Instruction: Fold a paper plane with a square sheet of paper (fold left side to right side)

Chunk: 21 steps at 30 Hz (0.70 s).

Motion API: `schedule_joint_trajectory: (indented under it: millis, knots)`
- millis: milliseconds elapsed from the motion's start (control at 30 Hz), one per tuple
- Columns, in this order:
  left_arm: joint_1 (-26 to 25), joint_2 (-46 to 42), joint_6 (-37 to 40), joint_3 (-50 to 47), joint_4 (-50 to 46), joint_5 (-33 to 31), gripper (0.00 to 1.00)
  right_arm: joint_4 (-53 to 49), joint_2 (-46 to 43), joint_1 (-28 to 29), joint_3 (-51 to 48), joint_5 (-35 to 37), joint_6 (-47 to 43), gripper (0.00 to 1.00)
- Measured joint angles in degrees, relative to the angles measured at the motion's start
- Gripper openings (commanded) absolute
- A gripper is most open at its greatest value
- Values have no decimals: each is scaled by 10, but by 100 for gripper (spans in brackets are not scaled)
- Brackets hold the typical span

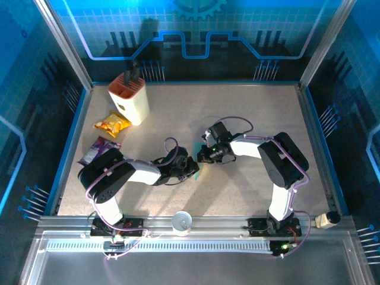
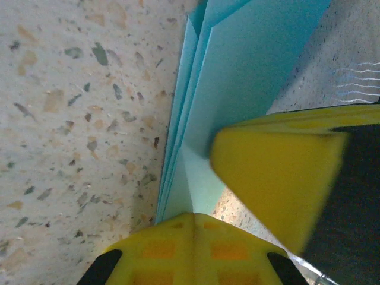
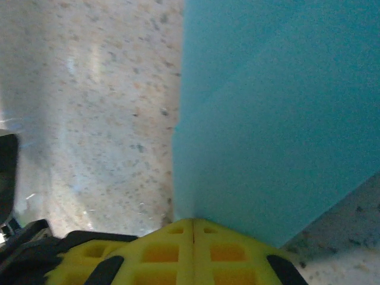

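The light-blue paper (image 2: 237,89) is folded into several layers and stands on edge above the speckled table (image 2: 71,119). My left gripper (image 2: 193,216) is shut on its lower edge, jaws pressed together around the paper. My right gripper (image 3: 193,222) is also shut on the paper (image 3: 273,119), which rises as a broad blue face in front of it. One yellow finger (image 2: 279,178) of the right gripper shows close by in the left wrist view. From above, the two grippers (image 1: 191,168) (image 1: 205,155) meet mid-table, and a sliver of paper (image 1: 200,171) shows between them.
A cream knife block (image 1: 129,100) stands at the back left. A yellow snack packet (image 1: 112,124) and a purple snack packet (image 1: 98,149) lie in front of it. A white cup (image 1: 181,222) sits at the near rail between the arm bases.
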Motion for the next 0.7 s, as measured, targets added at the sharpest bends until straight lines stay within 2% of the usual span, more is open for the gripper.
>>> schedule_joint_trajectory:
  millis: [267, 467, 700]
  knots:
    - [0, -8, 2, 2, -16, 0, 0, -28, 15, 1, 20, 0, -8, 0]
    - [0, -39, 18, 12, -91, 3, 5, -35, 17, 1, 23, 0, -17, 0]
    - [0, -90, 21, 19, -141, 29, 2, -35, 17, 1, 23, 0, -17, 0]
